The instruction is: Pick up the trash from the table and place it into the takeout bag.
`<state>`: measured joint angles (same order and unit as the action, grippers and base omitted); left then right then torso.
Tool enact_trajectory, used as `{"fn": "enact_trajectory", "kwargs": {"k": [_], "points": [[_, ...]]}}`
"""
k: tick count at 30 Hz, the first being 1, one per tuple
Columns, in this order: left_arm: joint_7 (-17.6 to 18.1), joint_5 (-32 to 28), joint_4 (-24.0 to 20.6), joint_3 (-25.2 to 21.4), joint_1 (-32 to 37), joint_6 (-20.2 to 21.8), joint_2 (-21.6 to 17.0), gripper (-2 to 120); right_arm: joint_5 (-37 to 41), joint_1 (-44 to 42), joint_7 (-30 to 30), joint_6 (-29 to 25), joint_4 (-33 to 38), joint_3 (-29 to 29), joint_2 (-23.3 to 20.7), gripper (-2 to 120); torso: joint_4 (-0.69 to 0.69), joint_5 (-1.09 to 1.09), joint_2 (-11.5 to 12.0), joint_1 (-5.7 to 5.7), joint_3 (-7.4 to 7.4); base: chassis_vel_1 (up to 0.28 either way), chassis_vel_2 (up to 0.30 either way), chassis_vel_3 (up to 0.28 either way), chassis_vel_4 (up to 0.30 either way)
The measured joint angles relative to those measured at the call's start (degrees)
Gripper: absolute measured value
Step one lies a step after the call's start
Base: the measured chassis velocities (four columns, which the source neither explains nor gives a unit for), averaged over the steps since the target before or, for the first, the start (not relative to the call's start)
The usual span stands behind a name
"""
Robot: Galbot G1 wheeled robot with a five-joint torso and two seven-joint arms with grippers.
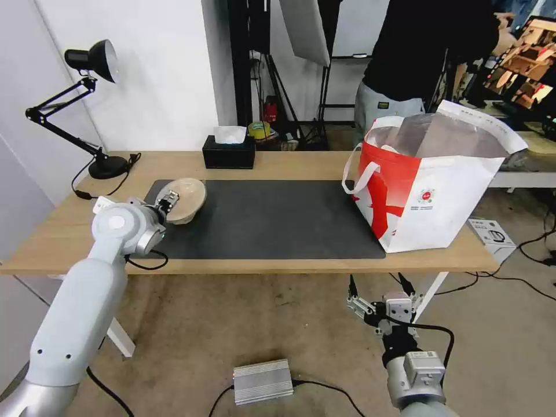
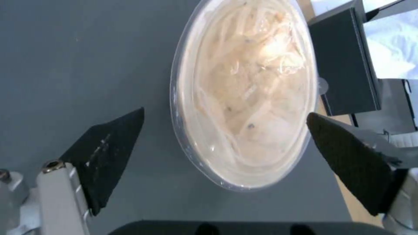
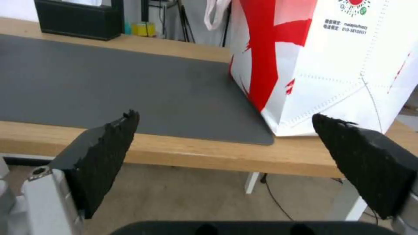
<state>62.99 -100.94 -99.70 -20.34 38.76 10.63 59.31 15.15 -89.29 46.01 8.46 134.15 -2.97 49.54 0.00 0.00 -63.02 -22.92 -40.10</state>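
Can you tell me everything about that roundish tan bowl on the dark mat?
The tan bowl is round and shallow, and looks like pressed paper pulp. A clear plastic lid covers it, and pale noodle-like leftovers show through. It sits on the far left corner of the dark grey mat on the wooden table, and in the head view it looks tipped. The left gripper is right over it, open, one finger on each side, not clearly touching it.
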Motion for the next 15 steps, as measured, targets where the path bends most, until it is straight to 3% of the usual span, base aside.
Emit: {"fn": "enact_trajectory", "kwargs": {"k": [15], "points": [[-0.6, 1.0, 3.9, 1.2, -2.5, 0.6, 1.5, 100, 0.0, 0.0, 0.0, 0.0, 0.0, 0.0, 0.0, 100, 0.00, 0.00, 0.0, 0.00, 0.00, 0.000, 0.000, 0.000, 0.000]]}}
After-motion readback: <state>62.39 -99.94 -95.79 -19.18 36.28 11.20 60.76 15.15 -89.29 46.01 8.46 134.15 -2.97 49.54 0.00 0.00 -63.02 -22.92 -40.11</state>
